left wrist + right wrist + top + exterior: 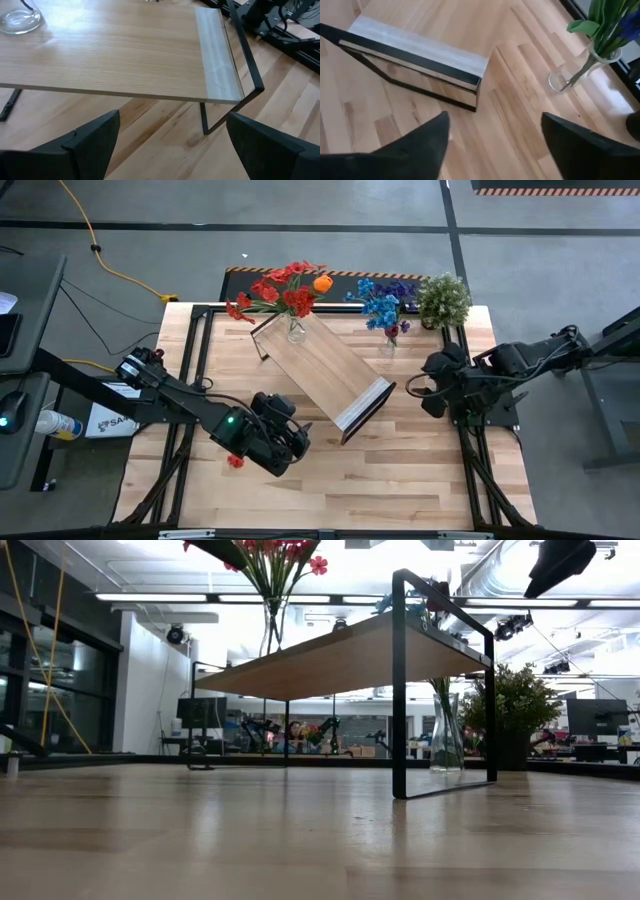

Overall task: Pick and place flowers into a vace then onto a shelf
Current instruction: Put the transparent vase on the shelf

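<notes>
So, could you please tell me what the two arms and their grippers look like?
Both arms are black, jointed and chunky, with exposed dark cables. The left arm shows a small green light near its wrist. The left gripper and right gripper have broad, matte dark wedge-shaped fingers.

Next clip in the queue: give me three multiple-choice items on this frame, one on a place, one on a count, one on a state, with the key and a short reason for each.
1. Where does the vase with the red flowers stand?
A. on the shelf
B. on the bare table beside the potted plant
C. on the floor

2. How many glass vases holding flowers are in the high view?
A. one
B. two
C. four

3. How are the fingers of the left tool?
A. shut on a stem
B. shut on nothing
C. apart, holding nothing

Key:
1 A: its glass base sits on the shelf board, at the end far from the white strip.
2 B: one holds the red flowers, the other the blue flowers on the table next to the potted plant.
3 C: the left wrist view shows a wide gap with only table between the fingers; the right tool is open too.
</notes>
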### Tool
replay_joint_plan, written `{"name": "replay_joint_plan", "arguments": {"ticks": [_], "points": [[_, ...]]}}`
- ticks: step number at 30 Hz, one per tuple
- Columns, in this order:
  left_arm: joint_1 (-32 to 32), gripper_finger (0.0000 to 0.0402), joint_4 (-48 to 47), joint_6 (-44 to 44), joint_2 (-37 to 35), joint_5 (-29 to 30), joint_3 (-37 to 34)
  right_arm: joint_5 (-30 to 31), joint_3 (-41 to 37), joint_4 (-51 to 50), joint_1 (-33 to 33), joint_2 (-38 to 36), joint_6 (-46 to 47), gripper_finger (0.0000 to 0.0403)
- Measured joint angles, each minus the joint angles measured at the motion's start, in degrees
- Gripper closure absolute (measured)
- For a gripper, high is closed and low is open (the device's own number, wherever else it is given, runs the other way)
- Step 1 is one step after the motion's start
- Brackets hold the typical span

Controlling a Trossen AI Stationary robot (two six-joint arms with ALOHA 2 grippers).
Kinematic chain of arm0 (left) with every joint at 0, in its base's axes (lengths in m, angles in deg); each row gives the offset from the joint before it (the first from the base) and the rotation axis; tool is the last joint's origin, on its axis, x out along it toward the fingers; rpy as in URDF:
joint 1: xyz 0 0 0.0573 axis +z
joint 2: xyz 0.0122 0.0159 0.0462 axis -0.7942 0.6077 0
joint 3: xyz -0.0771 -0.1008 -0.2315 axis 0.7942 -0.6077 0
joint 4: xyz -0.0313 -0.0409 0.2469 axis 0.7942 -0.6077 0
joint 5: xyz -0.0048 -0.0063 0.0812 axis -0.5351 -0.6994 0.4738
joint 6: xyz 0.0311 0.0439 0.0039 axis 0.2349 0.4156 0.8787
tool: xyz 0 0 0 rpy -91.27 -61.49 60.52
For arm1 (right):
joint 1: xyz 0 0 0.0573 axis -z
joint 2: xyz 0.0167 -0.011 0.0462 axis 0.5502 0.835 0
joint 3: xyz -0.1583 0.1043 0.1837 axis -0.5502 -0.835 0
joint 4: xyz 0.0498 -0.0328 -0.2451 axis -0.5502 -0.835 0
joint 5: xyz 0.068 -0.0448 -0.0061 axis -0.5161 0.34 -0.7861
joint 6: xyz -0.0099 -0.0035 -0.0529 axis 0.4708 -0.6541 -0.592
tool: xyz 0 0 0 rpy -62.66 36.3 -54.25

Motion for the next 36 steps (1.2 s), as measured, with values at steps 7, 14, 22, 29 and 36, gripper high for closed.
{"name": "replay_joint_plan", "arguments": {"ticks": [7,14,22,29,36], "points": [[0.0,0.0005,0.0,-0.2,0.0,-1.4,0.0,8.4,0.0,0.1,0.0,0.0,-0.8,0.0014],[0.0,0.0005,0.0,-0.2,0.0,-2.9,0.0,22.3,-0.5,-14.8,5.8,-0.2,20.2,0.0012],[0.0,0.0004,0.0,0.1,0.0,-2.9,0.0,20.1,-16.2,2.6,10.1,-7.1,17.6,0.0009],[0.0,0.0005,0.0,0.1,0.0,-4.1,0.0,19.6,-29.7,17.7,14.8,-14.6,11.8,0.0012],[0.0,0.0005,0.0,0.2,0.0,-5.0,0.0,17.8,-39.9,35.1,19.4,-19.3,1.0,0.0009]]}}
